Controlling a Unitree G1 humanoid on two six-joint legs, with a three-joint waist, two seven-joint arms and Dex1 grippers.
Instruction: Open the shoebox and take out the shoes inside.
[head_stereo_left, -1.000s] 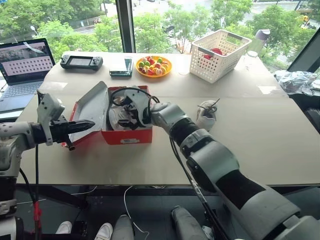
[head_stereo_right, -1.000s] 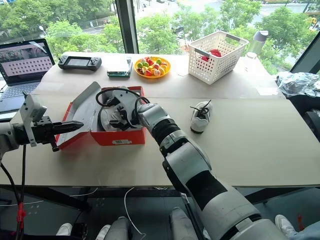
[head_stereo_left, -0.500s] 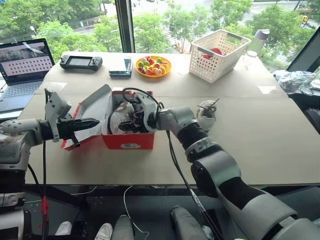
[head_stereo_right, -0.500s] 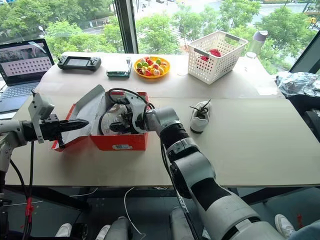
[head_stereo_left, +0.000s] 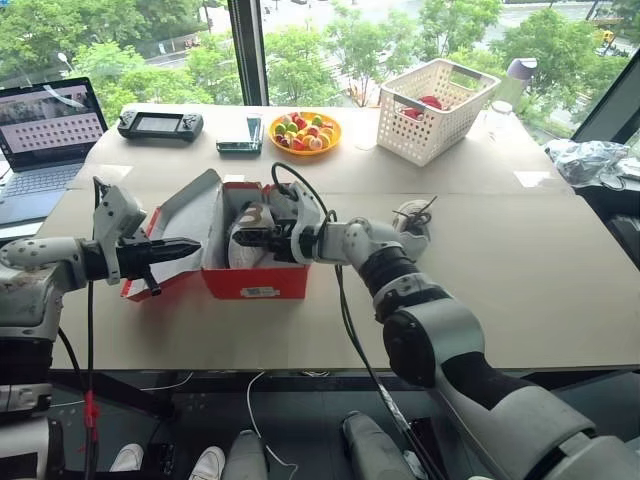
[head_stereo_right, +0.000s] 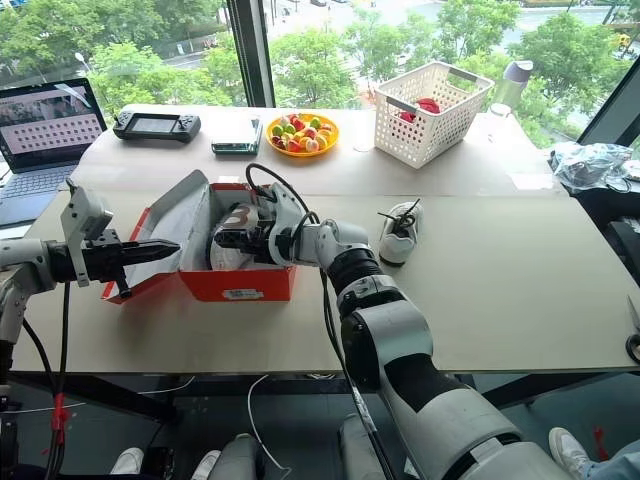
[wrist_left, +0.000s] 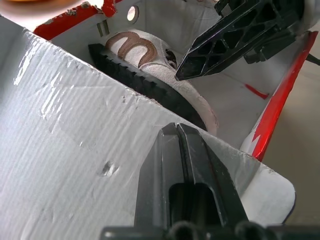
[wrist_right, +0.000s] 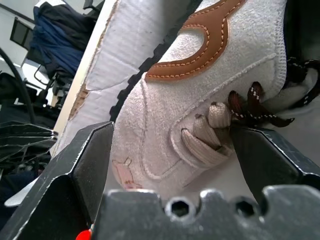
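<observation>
Large windows with green trees outside stand behind a pale wooden surface (head_stereo_left: 520, 260). Near the middle of it sits the red shoebox (head_stereo_left: 256, 281), its lid (head_stereo_left: 185, 222) swung open toward the robot's left so the pale grey inside of the lid faces up. The left gripper (head_stereo_left: 192, 244) reaches in from the left with its black fingers pressed together, their tip at the raised edge of the open lid; whether it touches the cardboard cannot be told. The right gripper (head_stereo_left: 243, 238) is inside the box with its fingers spread wide, one on either side of a white-grey shoe (wrist_right: 200, 95) that lies on its side, showing a tan curved stripe, beige lace loops and dark laces. In the right wrist view the two fingers (wrist_right: 75, 175) flank the shoe, just beside it and not visibly squeezing it. The left wrist view shows the shoe's black ridged sole (wrist_left: 135, 80) against the box wall, with one of the right gripper's fingers just above it. The second shoe (head_stereo_left: 412, 232) stands outside the box, on the surface to the robot's right. Along the far side of the surface are an open laptop (head_stereo_left: 45, 130), a dark handheld game console (head_stereo_left: 160, 124), a small dark device (head_stereo_left: 243, 134), an orange plate of colourful sweets (head_stereo_left: 307, 132) and a white lattice basket (head_stereo_left: 437, 110) with something red in it. A crumpled clear plastic bag (head_stereo_left: 590, 160) lies at the far right.
</observation>
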